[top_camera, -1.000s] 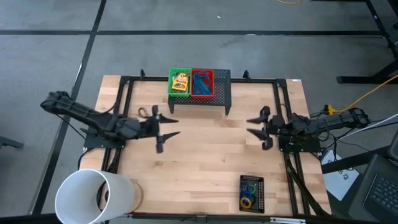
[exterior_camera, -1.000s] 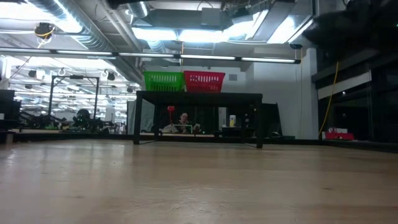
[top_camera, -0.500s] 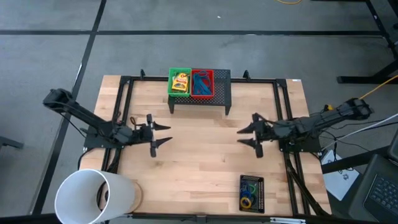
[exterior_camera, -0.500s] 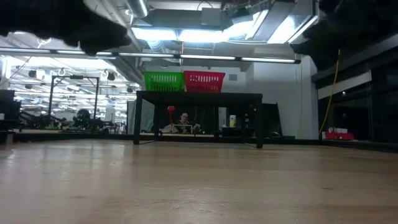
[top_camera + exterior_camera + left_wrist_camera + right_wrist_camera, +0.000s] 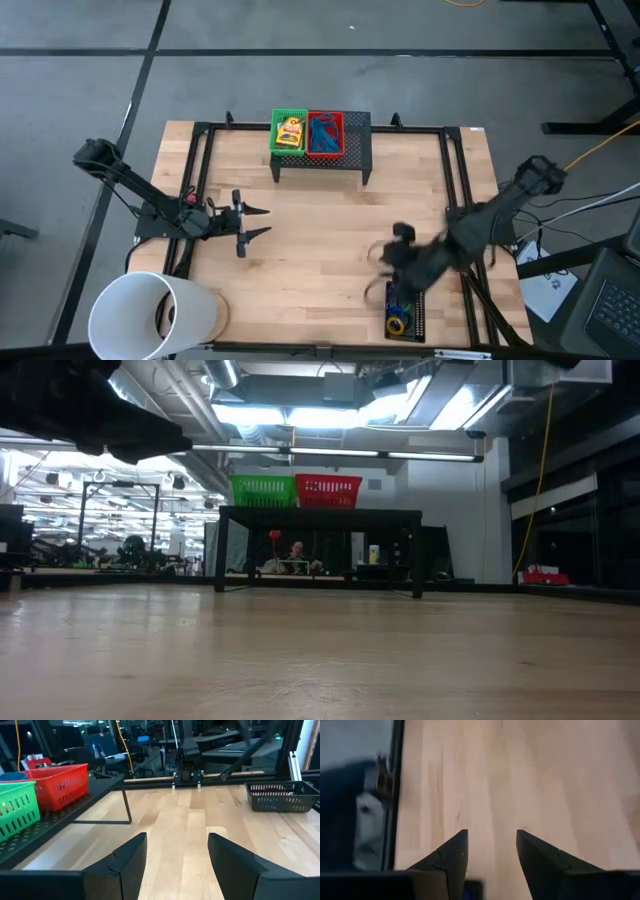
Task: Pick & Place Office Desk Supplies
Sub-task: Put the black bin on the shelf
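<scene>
Rubber-band rings (image 5: pixel 401 312) lie in the black mesh tray (image 5: pixel 417 322) just below our right claw (image 5: pixel 383 270), whose fingers are parted and empty. We judge we should centre over one ring before descending. Half a second ago this claw was mid-tabletop; our left claw (image 5: pixel 252 223), released and empty, has pulled back slightly.

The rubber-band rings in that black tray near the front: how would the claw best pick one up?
From straight above. The rubber-band rings lie flat in the black mesh tray, whose walls block any sideways approach. Probably pinch one band's rim; the open right gripper hovers nearby.
</scene>
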